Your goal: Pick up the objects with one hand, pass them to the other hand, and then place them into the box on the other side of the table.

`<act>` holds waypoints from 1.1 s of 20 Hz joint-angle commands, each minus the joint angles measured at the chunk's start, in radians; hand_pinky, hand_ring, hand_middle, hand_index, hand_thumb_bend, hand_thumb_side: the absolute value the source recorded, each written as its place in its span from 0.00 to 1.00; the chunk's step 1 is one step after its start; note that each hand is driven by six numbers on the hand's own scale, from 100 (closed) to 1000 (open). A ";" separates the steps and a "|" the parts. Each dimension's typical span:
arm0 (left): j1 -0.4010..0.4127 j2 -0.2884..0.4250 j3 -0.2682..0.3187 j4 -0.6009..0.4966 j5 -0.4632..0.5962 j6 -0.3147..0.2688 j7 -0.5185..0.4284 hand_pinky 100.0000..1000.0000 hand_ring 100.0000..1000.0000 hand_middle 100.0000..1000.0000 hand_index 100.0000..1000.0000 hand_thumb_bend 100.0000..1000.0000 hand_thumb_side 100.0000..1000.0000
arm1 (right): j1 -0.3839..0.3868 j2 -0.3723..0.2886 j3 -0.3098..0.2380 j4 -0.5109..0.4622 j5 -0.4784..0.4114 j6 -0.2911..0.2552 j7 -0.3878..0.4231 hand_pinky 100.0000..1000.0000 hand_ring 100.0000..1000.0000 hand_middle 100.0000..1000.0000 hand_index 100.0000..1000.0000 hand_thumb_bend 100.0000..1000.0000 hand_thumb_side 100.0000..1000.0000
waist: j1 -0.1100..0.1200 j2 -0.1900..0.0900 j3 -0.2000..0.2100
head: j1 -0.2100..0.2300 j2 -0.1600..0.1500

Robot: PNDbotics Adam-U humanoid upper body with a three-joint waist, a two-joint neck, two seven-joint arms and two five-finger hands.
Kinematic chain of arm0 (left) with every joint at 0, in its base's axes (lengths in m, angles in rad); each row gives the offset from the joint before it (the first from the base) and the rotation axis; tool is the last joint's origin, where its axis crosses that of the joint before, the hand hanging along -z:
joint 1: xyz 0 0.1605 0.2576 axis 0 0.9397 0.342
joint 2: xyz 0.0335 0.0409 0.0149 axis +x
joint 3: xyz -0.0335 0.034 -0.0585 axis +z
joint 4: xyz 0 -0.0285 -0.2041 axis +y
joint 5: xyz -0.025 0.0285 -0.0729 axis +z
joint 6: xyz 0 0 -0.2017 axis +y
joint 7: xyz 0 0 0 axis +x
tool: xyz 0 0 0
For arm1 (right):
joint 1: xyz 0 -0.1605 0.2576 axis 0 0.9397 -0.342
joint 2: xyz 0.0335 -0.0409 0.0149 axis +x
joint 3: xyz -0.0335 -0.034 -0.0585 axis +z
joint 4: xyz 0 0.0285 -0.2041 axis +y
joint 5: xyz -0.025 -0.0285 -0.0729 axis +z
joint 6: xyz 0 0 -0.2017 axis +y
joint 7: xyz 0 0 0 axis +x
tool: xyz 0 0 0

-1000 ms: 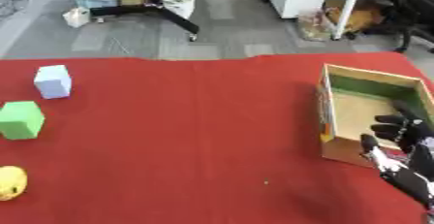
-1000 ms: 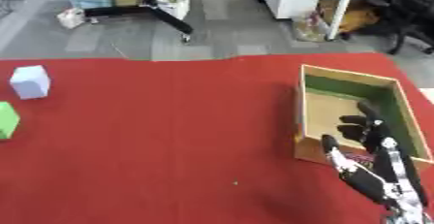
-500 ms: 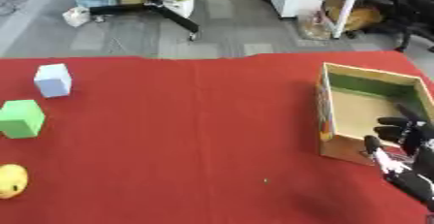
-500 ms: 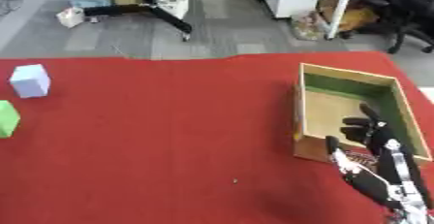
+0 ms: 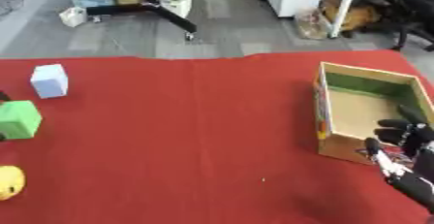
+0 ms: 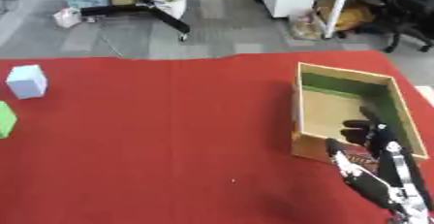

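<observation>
Red-covered table (image 5: pixel 186 121), w/ the open box (image 5: pixel 369 80) at robot's right, long axis running away from the robot. Green cube (image 5: pixel 19 119), pale cube (image 5: pixel 49 80) & a yellow object (image 5: pixel 8 183) sit at far left edge, well apart from box. Right hand (image 6: pixel 373 136) hangs at box's near corner, fingers relaxed, nothing held. Left hand just seen at left edge, nearer the objects.

Right hand (image 6: pixel 377 140): black fingers and thumb on a black forearm. Silver-white segments run along the forearm's upper edge, with a small reddish detail just behind the palm. Left hand just seen at the left edge.
</observation>
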 commanded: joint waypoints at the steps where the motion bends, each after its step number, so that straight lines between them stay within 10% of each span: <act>1: -0.035 0.030 0.026 0.000 0.010 0.015 -0.009 0.82 0.79 0.74 0.82 0.48 0.20 | -0.006 -0.012 -0.002 -0.008 -0.006 -0.002 0.005 0.72 0.69 0.67 0.94 0.27 0.23 | -0.005 -0.021 0.002 | 0.000 0.002; 22: -0.053 -0.007 0.055 0.100 0.006 0.051 -0.053 0.84 0.85 0.87 0.90 0.53 0.29 | -0.014 0.001 0.012 -0.008 -0.020 -0.008 0.043 0.72 0.68 0.66 0.95 0.27 0.23 | -0.022 0.010 -0.036 | 0.027 -0.015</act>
